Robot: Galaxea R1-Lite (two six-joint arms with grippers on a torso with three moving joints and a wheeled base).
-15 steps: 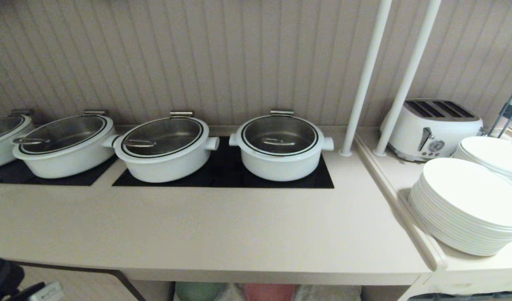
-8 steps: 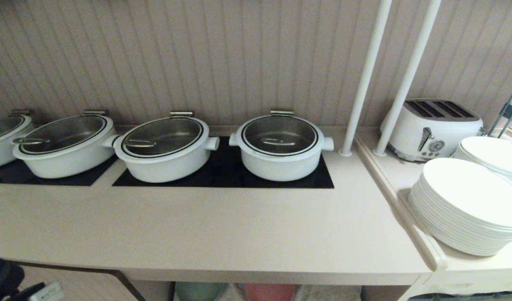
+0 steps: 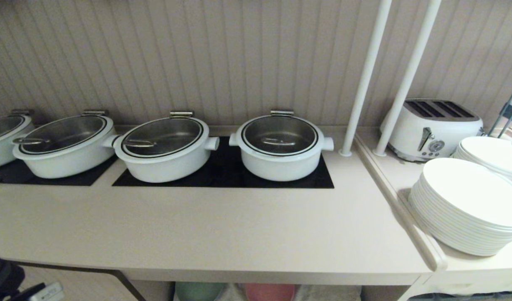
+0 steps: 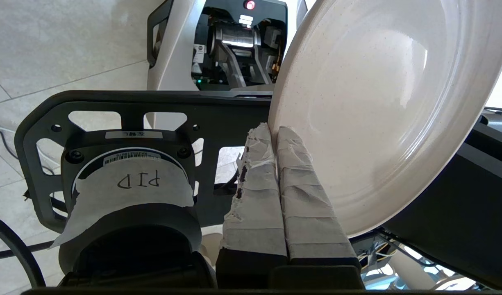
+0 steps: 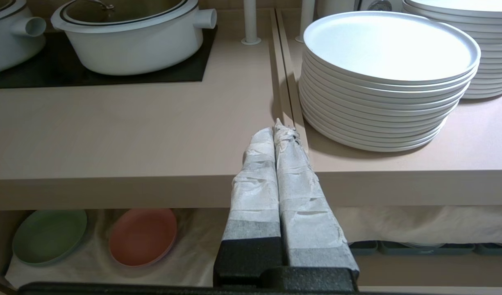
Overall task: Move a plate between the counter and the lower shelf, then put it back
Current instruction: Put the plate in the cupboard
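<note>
Pinching tightly with the left gripper [image 4: 275, 135], both tape-wrapped fingers pressed together on the rim of the small round cream glossy plate [image 4: 378, 102]. Holding this plate steeply tilted, almost on its edge, in the air. Hanging there over the pale tiled floor and close to the robot's own dark frame, so lying neither on the worktop nor in the compartment below. Showing only as a dark shape at the lower left corner of the head view, most probably part of the left arm.

Keeping the right gripper [image 5: 277, 131] shut and holding nothing, parked before the thick front edge of the long beige counter [image 3: 197, 234].

Changing nothing across the three head views: same white lidded pots [image 3: 279, 146] on the black glass hob panel [image 3: 222, 173] in the middle of the frame, same stack of large glossy white dinner plates [image 3: 469, 209] at the right. Waiting motionless, then, holding the plate.

Standing half-way in the task, by this reading: plate lifted, not yet set down. Seeing the beige lower shelf [image 5: 201, 250] with its white gauzy cloth below the counter, a green plate [image 5: 49, 235] and a pink plate [image 5: 142, 235] lying on it, free cloth beside them. Needing next a levelling of the plate before any putting down, or risking a slide out of such a thin rim grip.
</note>
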